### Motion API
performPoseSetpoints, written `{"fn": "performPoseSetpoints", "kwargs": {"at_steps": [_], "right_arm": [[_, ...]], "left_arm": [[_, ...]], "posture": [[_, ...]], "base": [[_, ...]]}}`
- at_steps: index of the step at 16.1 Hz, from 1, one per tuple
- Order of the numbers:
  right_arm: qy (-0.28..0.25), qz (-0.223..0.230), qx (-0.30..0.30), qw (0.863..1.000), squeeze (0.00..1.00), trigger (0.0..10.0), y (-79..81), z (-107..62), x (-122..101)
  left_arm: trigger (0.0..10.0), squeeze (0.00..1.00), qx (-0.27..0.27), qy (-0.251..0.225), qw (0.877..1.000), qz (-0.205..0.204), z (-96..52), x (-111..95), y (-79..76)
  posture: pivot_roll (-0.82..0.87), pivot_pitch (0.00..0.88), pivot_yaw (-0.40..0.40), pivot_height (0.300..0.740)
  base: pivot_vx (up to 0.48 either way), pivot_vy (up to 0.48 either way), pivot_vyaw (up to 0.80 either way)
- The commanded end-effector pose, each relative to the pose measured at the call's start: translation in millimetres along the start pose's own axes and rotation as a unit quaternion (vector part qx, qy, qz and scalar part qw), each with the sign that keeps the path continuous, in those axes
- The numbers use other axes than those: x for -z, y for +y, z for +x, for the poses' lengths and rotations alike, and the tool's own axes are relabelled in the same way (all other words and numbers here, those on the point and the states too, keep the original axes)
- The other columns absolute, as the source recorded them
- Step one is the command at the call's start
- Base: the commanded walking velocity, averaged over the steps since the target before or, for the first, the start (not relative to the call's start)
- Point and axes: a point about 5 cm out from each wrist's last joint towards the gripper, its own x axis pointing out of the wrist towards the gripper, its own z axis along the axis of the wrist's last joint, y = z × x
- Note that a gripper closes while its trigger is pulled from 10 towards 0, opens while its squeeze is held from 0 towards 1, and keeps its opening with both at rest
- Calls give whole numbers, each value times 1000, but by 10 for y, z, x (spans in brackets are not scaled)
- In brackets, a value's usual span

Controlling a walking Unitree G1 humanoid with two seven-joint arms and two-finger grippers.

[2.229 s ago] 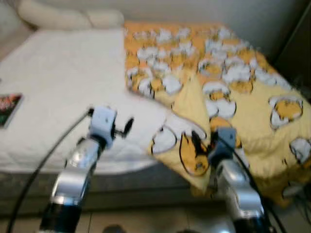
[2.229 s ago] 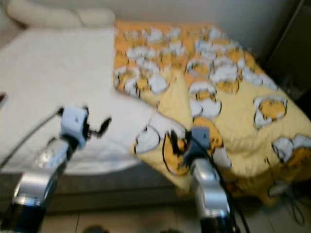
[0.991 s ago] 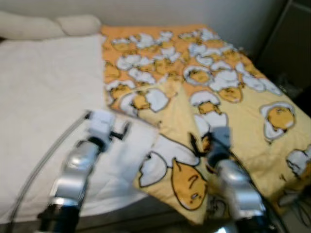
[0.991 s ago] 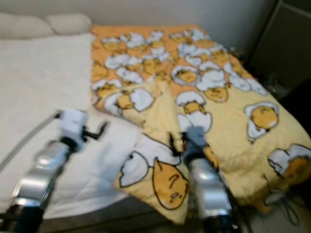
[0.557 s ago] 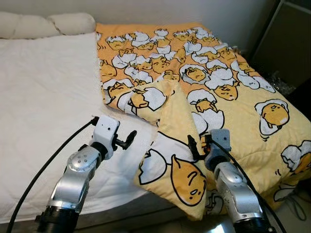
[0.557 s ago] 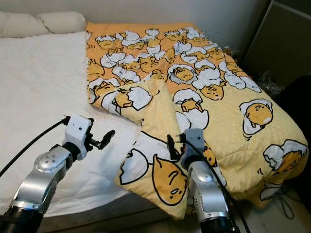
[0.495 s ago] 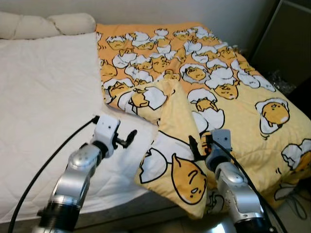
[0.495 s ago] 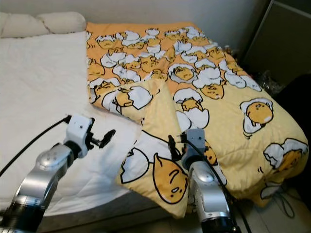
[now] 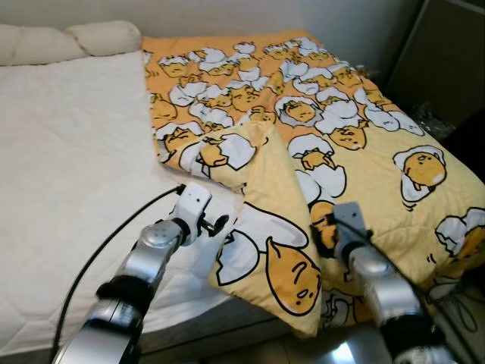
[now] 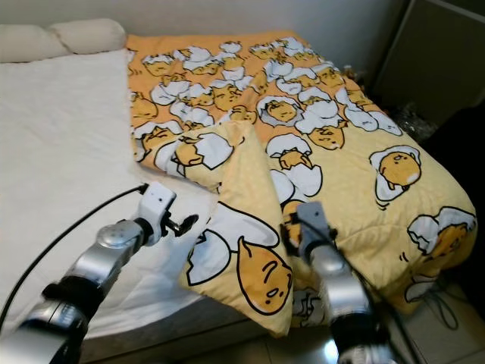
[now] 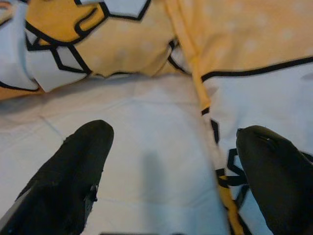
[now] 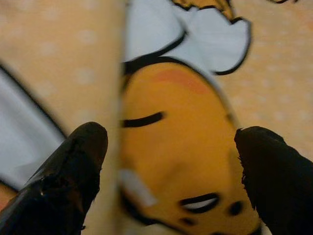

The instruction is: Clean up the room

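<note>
A yellow and orange blanket [image 9: 333, 129] printed with egg characters covers the right half of the bed, and one corner [image 9: 265, 243] is folded back over the white sheet [image 9: 68, 167]. My left gripper [image 9: 218, 224] is open just above the sheet, right at the folded corner's edge. In the left wrist view the blanket edge [image 11: 205, 107] runs between its fingers [image 11: 73, 171]. Lying low over the blanket to the right of the fold, my right gripper [image 9: 324, 229] is open too. In the right wrist view an egg print [image 12: 176, 147] lies between its fingers [image 12: 68, 171].
Two cream pillows [image 9: 76, 38] lie at the head of the bed, far left. A dark cabinet [image 9: 447, 53] stands right of the bed. The blanket hangs over the bed's front right corner, with a cable [image 9: 458, 303] on the floor beside it.
The view has shifted a little. My left gripper has reached right to the folded corner's edge. My right gripper has pushed forward, lower over the blanket.
</note>
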Motion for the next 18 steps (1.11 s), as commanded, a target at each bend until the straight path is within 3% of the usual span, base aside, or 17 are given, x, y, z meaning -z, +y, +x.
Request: {"fn": "performPoseSetpoints", "kwargs": {"at_steps": [1,5,8,11,14,18], "right_arm": [[3,-6,0,1000,0,10000,-24,24,-14],[5,-22,-63,998,0,10000,200,108,11],[2,-14,-118,993,0,10000,451,142,19],[25,-20,-144,989,0,10000,666,171,120],[15,8,-182,983,0,10000,835,169,88],[20,46,-190,980,0,10000,853,158,158]], "left_arm": [[10000,0,-11,11,1000,21,29,20,6],[10000,0,-61,54,995,59,82,134,-1],[10000,0,-43,73,995,44,128,196,-165],[10000,0,55,80,995,0,161,329,-603],[10000,0,167,55,981,-78,175,315,-1058],[10000,0,243,34,959,-145,166,246,-1290]], "posture": [[-68,51,13,740],[-100,125,9,740],[-105,150,8,740],[-93,141,5,740],[-90,121,3,740],[-78,105,2,740]], "base": [[0,0,0],[0,0,0],[0,0,0],[0,0,0],[0,0,0],[0,0,0]]}}
